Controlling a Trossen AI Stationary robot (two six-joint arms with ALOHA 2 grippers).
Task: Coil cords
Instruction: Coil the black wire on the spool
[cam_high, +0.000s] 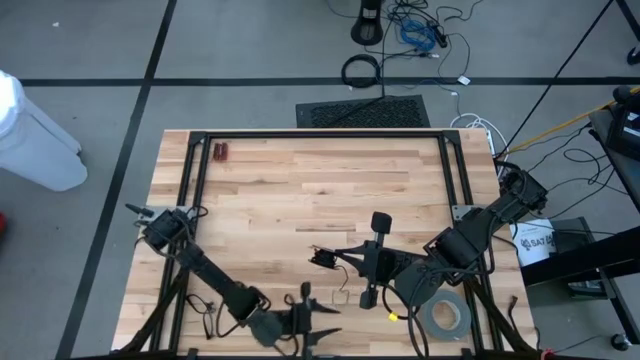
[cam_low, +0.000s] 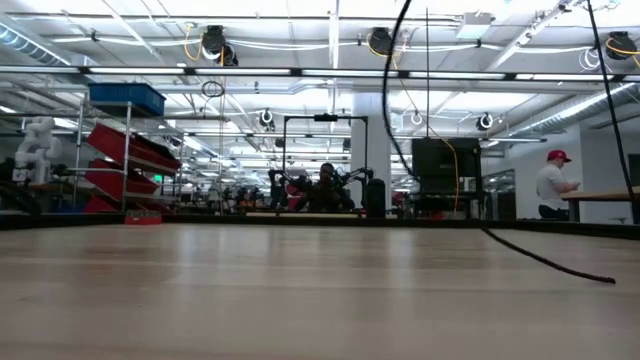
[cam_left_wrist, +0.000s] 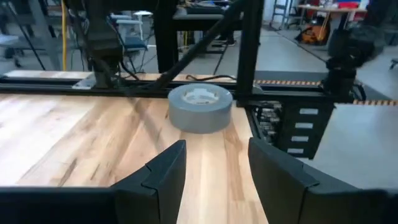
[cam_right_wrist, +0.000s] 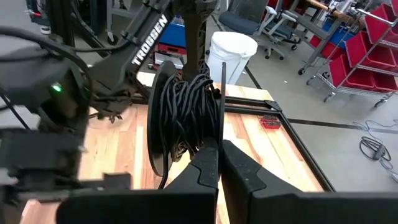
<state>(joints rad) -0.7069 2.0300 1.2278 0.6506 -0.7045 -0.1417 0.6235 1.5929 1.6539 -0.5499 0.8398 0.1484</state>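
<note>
The cords are one thin black cord wound into a round bundle (cam_right_wrist: 189, 112) between thin black discs (cam_right_wrist: 163, 118). It sits at the tips of my right gripper (cam_right_wrist: 217, 152), which is shut on it above the table's middle (cam_high: 325, 258). Loose strands (cam_high: 340, 292) trail from the bundle. In the low view a strand (cam_low: 392, 110) hangs down and its end (cam_low: 545, 262) lies on the wood. My left gripper (cam_left_wrist: 214, 149) stands open at the near edge (cam_high: 328, 318), with nothing between its fingers, and points at the grey tape roll (cam_left_wrist: 200, 109). My right gripper pinches the lower rim of the bundle's thin disc (cam_right_wrist: 222, 134) between its two shut fingers. The fingers come nearly level from the table's right side, slanting a little down. The bundle stands on edge in front of them, lifted clear, with a slack strand hanging to the table.
The grey tape roll (cam_high: 445, 315) lies flat at the near right, with a small yellow thing (cam_high: 392, 316) beside it. A small red object (cam_high: 220, 152) sits at the far left. A black frame (cam_high: 320, 134) rims the table. The far half of the wood is bare.
</note>
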